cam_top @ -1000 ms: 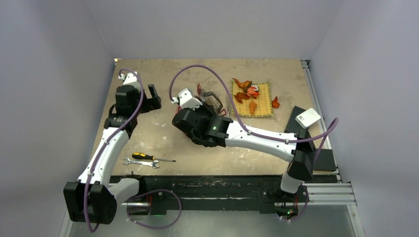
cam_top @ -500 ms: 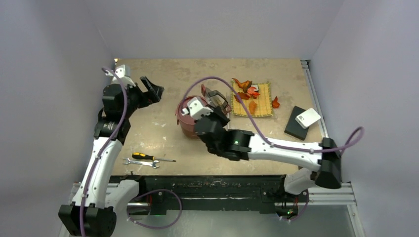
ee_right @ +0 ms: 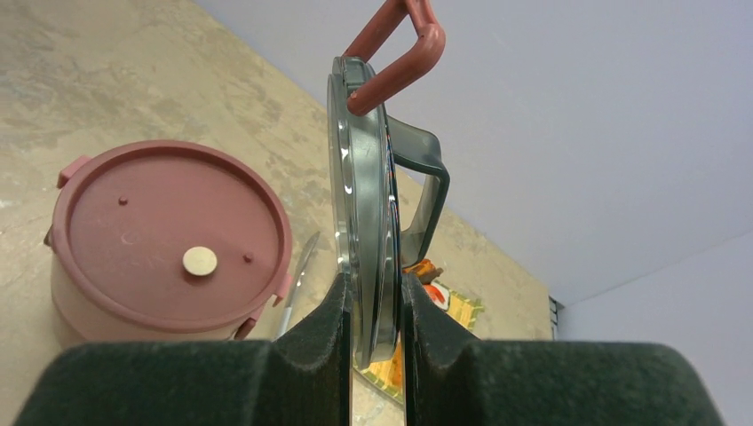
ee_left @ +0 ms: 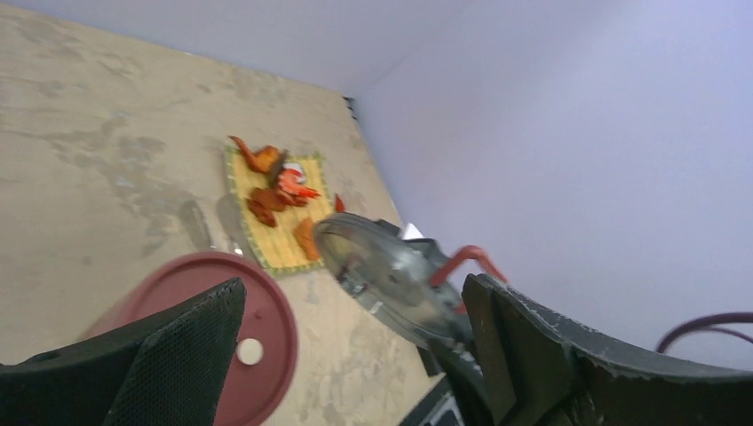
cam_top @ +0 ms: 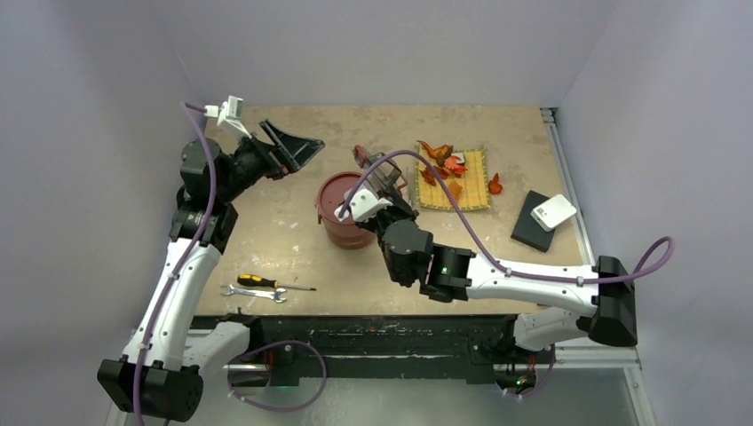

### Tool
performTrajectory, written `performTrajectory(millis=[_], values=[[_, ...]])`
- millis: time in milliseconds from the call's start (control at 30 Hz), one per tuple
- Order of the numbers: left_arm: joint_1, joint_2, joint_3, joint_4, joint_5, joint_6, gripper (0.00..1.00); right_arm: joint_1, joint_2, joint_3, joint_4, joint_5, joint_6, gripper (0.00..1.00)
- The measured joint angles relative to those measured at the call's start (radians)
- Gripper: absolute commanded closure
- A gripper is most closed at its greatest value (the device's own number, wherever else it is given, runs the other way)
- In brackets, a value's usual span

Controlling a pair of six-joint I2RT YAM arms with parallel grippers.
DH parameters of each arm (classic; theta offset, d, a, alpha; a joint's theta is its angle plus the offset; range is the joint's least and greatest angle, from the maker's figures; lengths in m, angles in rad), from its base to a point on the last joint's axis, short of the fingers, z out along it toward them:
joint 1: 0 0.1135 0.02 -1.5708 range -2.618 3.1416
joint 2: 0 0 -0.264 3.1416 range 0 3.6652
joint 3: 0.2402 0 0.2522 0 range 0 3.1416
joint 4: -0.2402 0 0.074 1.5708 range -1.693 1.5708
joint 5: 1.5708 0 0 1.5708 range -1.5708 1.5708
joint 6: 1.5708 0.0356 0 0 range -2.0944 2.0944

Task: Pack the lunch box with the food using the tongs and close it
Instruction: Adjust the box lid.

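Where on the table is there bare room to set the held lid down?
Bare table lies left of the lunch box, beyond the screwdriver and wrench, and along the far edge. Crowded: between lunch box and mat with food, where the right gripper holds the top lid.

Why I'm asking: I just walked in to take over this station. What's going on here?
The right pincer is clamped on the rim of the dark see-through top lid, holding it on edge in the air beside the lunch box. The box stands on the table with a flat red disc lid on it. The left pincer hangs open and empty to its left. Toy food pieces lie on the yellow woven mat.
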Motion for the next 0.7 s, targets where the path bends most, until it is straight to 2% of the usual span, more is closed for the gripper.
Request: performTrajectory(millis=[267,700], values=[[-0.183,0.056,-0.013,0.087,0.004,-0.042,0.01,0.015,0.073,0.000,0.034,-0.009,-0.054,1.00],[-0.193,0.122,-0.064,0.079,-0.019,-0.044,0.01,0.016,0.123,0.000,0.085,-0.008,-0.126,1.00]])
